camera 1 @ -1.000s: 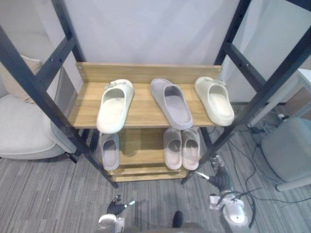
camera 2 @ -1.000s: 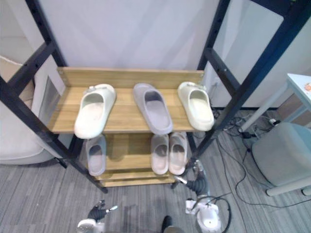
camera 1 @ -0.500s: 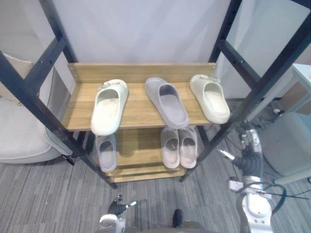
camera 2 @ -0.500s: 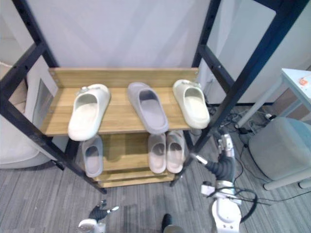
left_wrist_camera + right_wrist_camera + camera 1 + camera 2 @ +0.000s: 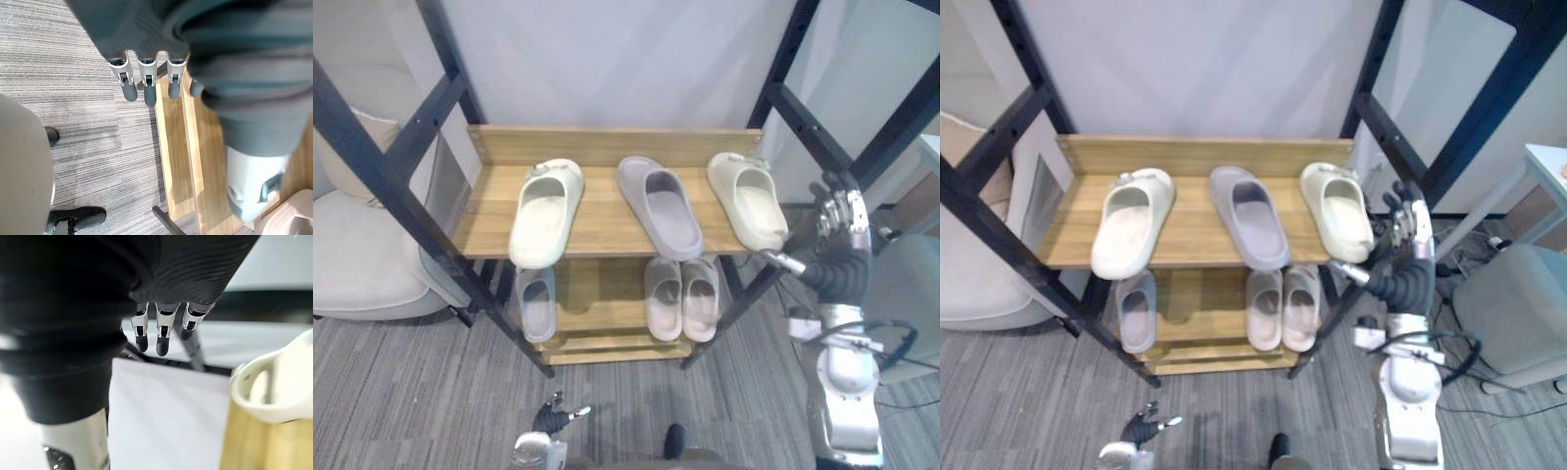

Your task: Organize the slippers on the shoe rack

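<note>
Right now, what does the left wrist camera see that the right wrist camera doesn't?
Left wrist view: the left hand, fingers straight, above grey carpet and the low boards of the shoe rack. Right wrist view: the right hand, fingers straight, beside a cream slipper on the top shelf, a white wall behind. Both share the rack's wood and an open, empty hand.

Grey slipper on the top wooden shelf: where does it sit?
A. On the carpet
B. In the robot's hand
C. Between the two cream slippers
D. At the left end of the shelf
C: the grey foam slipper lies on the upper wooden shelf, with one cream foam slipper to its left and the other cream slipper to its right.
</note>
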Motion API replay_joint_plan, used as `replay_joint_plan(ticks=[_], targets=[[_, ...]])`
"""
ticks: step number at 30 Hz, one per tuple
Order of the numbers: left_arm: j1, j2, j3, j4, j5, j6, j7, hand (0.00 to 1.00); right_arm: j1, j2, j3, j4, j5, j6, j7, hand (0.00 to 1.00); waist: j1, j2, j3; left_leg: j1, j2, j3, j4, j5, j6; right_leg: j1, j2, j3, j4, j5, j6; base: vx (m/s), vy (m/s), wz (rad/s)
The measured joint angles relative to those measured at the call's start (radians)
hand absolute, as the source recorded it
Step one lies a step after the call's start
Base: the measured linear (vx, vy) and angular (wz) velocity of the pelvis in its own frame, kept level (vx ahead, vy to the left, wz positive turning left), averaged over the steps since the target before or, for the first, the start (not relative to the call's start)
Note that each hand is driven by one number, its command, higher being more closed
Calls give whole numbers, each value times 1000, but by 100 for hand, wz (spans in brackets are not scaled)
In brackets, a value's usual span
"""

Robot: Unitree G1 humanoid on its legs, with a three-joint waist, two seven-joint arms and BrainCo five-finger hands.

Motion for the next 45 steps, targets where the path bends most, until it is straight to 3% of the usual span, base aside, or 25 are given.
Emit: replay_joint_plan(ticks=[9,17,27,33,45], targets=[[-1,6,1,0,-1,0,-3,0,-171,-48,26,181,31,7,-1,0,13,-12,-3,-16,-3,-24,0,1,1,-3,-1,-23,0,0,0,2,-8,8],[-4,16,0,-23,-6,0,-5,0,-345,-108,70,366,20,56,-33,0,39,-32,4,-31,-5,-31,1,4,0,-15,-1,-32,0,0,0,-5,-7,1],[-3,22,0,-45,-18,3,-12,0,-521,-123,116,538,-127,135,-48,0,57,-47,14,-45,-11,-52,1,4,1,-19,-7,-50,0,0,0,-6,-5,5],[-4,35,0,-72,-47,4,-20,0,-606,-122,140,604,-171,156,-49,0,70,-60,50,-46,-14,-52,3,4,1,-19,-11,-49,0,3,-3,0,0,0],[-10,34,1,-91,-57,4,-19,0,-652,-112,132,665,-263,201,-85,0,89,-59,75,-49,-21,-66,15,4,1,-15,-18,-61,0,4,-4,5,-6,3]])
